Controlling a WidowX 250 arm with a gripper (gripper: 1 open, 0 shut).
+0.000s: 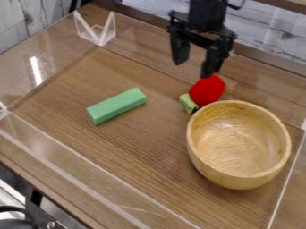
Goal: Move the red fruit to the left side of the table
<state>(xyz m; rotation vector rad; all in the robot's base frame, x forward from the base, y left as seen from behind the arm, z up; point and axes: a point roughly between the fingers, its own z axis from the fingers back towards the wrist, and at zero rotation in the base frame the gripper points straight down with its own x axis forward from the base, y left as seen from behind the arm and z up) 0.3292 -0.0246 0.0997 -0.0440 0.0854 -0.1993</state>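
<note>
The red fruit (207,89) lies on the brown wood-grain table (107,152), its green stem end (188,103) pointing left, and it rests against the rim of the wooden bowl. My gripper (199,61) hangs just above and behind the fruit, pointing down. Its two black fingers (216,60) stand apart with nothing between them, so it is open. The fingertips are clear of the fruit.
A wooden bowl (239,143) sits at the front right, touching the fruit. A green rectangular block (116,106) lies left of centre. Low clear acrylic walls (36,67) border the tabletop, with a clear stand (95,29) at the back left.
</note>
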